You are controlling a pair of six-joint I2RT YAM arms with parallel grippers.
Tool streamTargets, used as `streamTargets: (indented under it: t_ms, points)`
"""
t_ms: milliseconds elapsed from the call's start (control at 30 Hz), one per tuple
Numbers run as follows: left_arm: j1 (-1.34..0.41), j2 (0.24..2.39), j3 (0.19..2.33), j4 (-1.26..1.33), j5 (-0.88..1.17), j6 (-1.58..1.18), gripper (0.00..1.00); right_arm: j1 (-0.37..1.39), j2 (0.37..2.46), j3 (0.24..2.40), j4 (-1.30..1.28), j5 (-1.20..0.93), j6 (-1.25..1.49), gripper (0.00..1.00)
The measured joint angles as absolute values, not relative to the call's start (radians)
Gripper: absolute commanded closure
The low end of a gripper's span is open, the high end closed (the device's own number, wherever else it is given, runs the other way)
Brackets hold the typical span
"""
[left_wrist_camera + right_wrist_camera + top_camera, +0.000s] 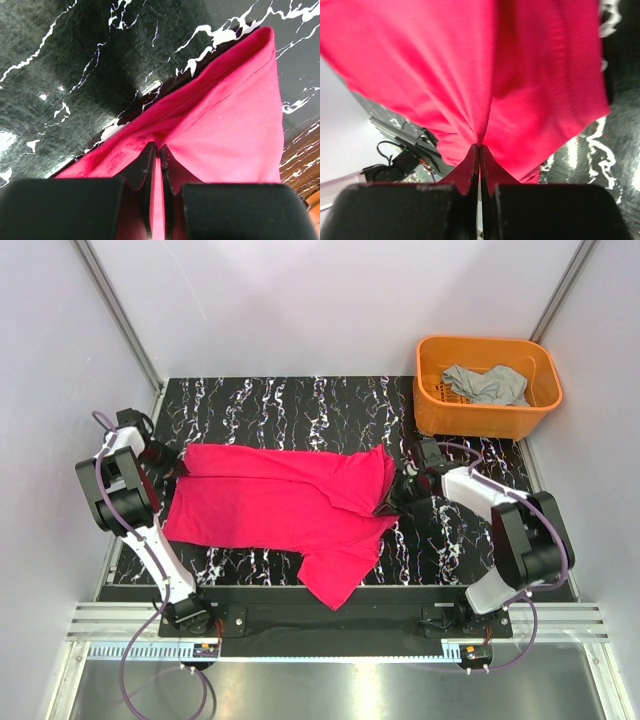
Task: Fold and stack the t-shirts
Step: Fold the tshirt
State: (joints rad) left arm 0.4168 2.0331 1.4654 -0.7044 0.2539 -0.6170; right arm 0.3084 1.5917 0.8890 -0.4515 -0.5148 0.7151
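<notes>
Marble tabletop (300, 400), white walls. Right gripper (479, 146) pinches the red shirt (290, 502), cloth fanning out from its tips; left gripper (156, 146), nearly closed, nips the opposite edge, likely to carry a fold. Grey shirt (487, 383) waits in the basket (480, 420) beyond the right fingers.

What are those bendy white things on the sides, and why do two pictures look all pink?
Those are two robot arms, and each ends in a pincher called a gripper. The big picture comes from a camera up above. It shows a black marble-patterned table with a magenta-red t-shirt spread on it, and an orange basket holding a grey t-shirt. The other two pictures come from small cameras on the arms' wrists, very close to the cloth, so pink fills them. The left gripper pinches one end of the red shirt and the right gripper pinches the other end. The dark wedges at the bottom are their fingers.
</notes>
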Motion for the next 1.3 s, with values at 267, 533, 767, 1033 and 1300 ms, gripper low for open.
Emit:
streamTargets:
  t_ms: [267,533,767,1033,1300]
  points:
    - [0.416,2.032,1.466,-0.717,0.228,-0.600,0.62,0.309,1.554,0.883,-0.434,-0.552,0.690,0.68]
    - [0.406,1.939,1.477,-0.769,0.187,-0.599,0.52,0.294,1.656,1.193,-0.677,-0.421,0.504,0.34]
    - [0.311,1.933,1.592,-0.761,0.233,-0.598,0.63,0.218,1.900,1.630,-0.700,-0.282,0.373,0.38]
    - [0.264,2.105,1.657,-0.743,0.292,-0.596,0.62,0.215,2.111,1.732,-0.760,-0.214,0.279,0.30]
    - [0.284,2.147,1.654,-0.746,0.295,-0.603,0.62,0.218,2.208,1.834,-0.779,-0.203,0.231,0.36]
